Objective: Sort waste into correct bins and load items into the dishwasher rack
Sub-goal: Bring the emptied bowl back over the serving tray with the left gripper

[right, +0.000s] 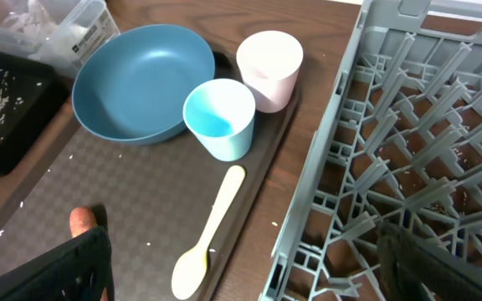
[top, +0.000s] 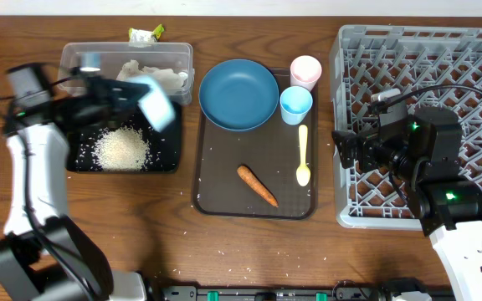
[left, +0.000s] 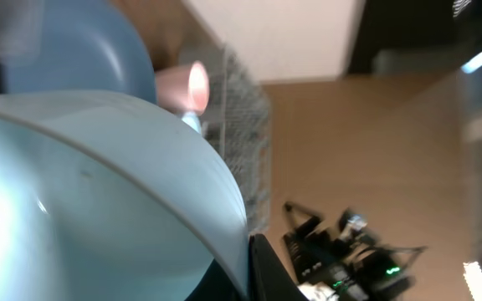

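Pale bowl (top: pixel 156 104) in L gripper (top: pixel 137 93) over black tray (top: pixel 168 152).

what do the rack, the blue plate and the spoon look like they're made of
Dishwasher rack: moulded grey plastic by the look, matte, with thin lattice ribs and pegs cast in one piece.
Blue plate: probably plastic or melamine, a smooth satin finish with a soft even sheen; glazed ceramic cannot be ruled out.
Spoon: pale yellow plastic, it seems, matte, uniform in colour and formed as one piece.
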Tool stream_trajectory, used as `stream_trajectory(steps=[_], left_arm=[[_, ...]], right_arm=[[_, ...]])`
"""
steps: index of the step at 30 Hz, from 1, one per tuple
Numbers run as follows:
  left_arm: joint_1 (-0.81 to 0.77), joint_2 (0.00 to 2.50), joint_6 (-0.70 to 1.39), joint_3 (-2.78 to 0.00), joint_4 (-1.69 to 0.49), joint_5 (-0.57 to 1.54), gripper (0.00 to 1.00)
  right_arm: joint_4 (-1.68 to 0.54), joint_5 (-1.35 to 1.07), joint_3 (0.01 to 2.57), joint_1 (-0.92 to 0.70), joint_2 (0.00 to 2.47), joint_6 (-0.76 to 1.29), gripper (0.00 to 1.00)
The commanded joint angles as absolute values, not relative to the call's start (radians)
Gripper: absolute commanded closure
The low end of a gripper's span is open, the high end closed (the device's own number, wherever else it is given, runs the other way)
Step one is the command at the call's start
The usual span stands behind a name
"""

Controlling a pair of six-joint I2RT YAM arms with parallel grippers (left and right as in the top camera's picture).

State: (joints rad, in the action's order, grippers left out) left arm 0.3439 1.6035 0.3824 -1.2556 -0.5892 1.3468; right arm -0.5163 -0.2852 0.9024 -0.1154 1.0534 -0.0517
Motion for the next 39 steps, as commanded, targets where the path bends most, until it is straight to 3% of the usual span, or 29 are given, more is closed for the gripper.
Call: stream_trajectory(steps=[1, 11, 18, 22, 29, 39], left_arm=[[0.191, 1.525, 0.282, -1.271, -0.667, 1.095, 0.94], [-0.302, 1.504, 0.168, -1.245, -0.936, 0.357, 0.94], [-0.590, 1.516, 0.142, -1.161, -0.942, 0.123, 0.94], [-0.668, 1.529, 0.161, -1.105, -0.918, 0.008, 0.94], [-0.687, 1.568, 0.162, -1.033, -0.801, -0.015, 0.94], [-0.687, 1.633, 0.162, -1.033, -0.741, 0.125, 0.94]], right_arm=[[-0.518, -0.296, 0.921, -0.125, 1.052, -0.038, 0.01], [-0.517, -0.296, 0.921, -0.125, 1.052, -0.039, 0.01], [-0.521, -0.296, 0.921, -0.125, 1.052, -0.039, 0.01], [-0.526, -0.296, 0.921, -0.125, 1.052, -0.038, 0.01], [-0.529, -0.296, 0.921, -0.125, 1.052, -0.038, 0.01], [-0.532, -0.302, 0.921, -0.125, 1.052, -0.038, 0.01]])
